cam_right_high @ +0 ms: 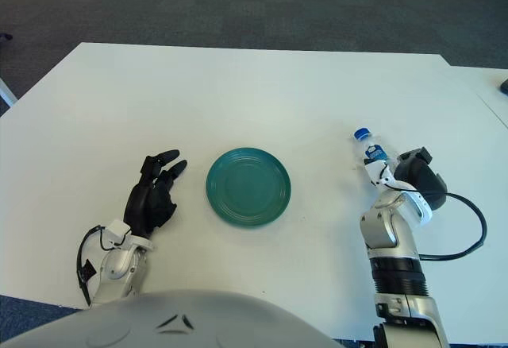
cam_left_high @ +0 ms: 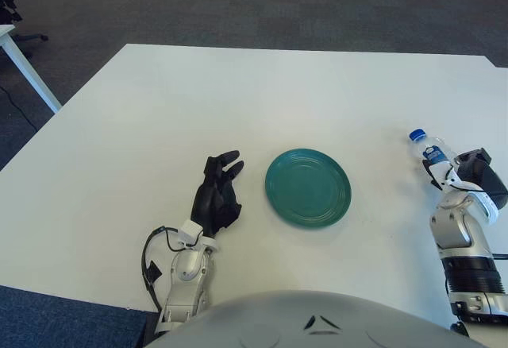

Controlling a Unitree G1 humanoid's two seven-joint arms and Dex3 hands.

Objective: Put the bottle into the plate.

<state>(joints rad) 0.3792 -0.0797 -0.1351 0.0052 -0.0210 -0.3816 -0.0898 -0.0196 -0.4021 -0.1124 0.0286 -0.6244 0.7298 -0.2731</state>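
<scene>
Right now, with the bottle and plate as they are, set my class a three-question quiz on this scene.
1. True or false: the water bottle lies on the green plate.
2. Which robot hand is closing around the bottle? A) left robot hand B) right robot hand
3. Fill in: the bottle's cap is ____.

Key: 1 false, it is off the plate, to its right; 2 B, the left shows open beside the plate's left; 3 blue.
</scene>
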